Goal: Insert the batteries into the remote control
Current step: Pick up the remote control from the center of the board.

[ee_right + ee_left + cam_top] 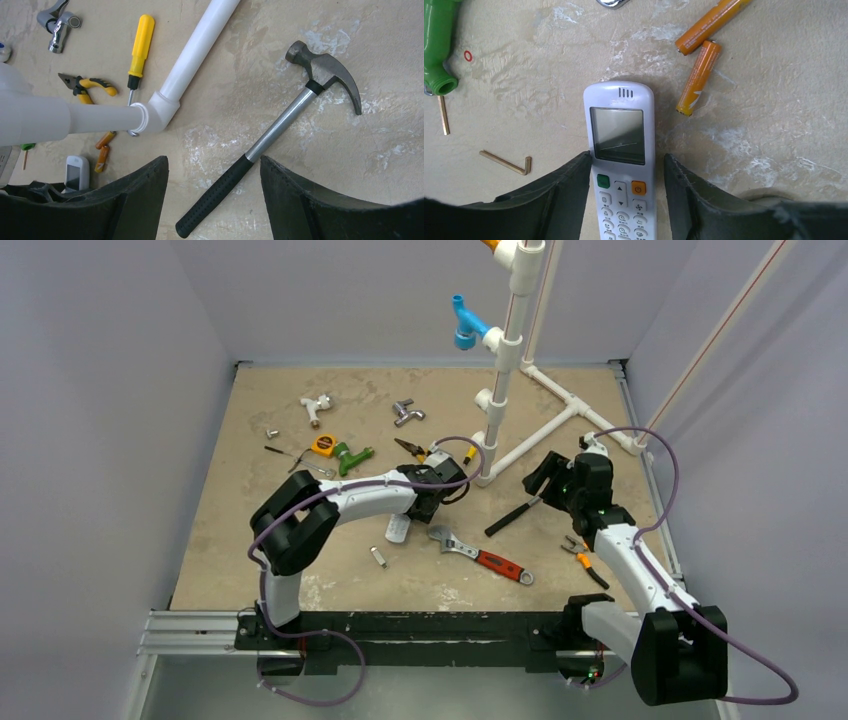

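Note:
The white remote control (pixel 619 150) lies face up on the table, display end away from me. My left gripper (pixel 626 156) straddles it just below the display. The left finger touches the remote's edge, and a narrow gap shows at the right finger, so the gripper is open. Two orange batteries (pixel 698 77) (pixel 711 22) lie loose on the table to the remote's upper right. In the right wrist view the remote (pixel 77 172) and the batteries (pixel 102 157) appear at lower left. My right gripper (pixel 212 160) hangs open above a hammer's black handle (pixel 220 195), holding nothing.
A white PVC pipe frame (pixel 520 430) stands between the arms. Nearby lie a hammer (pixel 280 125), a red-handled wrench (pixel 480 552), a yellow screwdriver (pixel 140 40), pliers (pixel 87 85), a green fitting (pixel 439 45), an allen key (pixel 506 162) and a small white piece (pixel 398 529).

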You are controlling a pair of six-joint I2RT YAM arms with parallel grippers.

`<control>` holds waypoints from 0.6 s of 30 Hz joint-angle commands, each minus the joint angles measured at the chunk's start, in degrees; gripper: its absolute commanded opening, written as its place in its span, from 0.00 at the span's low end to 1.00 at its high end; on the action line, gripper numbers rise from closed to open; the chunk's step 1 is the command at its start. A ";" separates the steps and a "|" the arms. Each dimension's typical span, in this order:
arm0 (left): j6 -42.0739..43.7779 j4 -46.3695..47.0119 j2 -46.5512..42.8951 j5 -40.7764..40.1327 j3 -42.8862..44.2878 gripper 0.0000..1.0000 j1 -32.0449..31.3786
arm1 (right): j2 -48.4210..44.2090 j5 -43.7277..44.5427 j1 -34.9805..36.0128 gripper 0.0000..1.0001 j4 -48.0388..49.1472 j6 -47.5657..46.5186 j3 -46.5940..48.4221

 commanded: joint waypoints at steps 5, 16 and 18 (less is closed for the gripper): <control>1.79 -2.04 1.29 -1.16 -1.50 0.46 0.08 | 0.19 -0.68 0.19 0.64 1.75 -0.30 0.18; 2.39 0.51 1.43 3.25 -5.56 0.21 0.17 | -0.08 -0.52 0.18 0.66 0.93 -0.22 0.66; 2.35 0.64 1.02 3.44 -5.92 0.13 0.37 | -0.25 -0.52 0.17 0.66 0.85 -0.21 0.64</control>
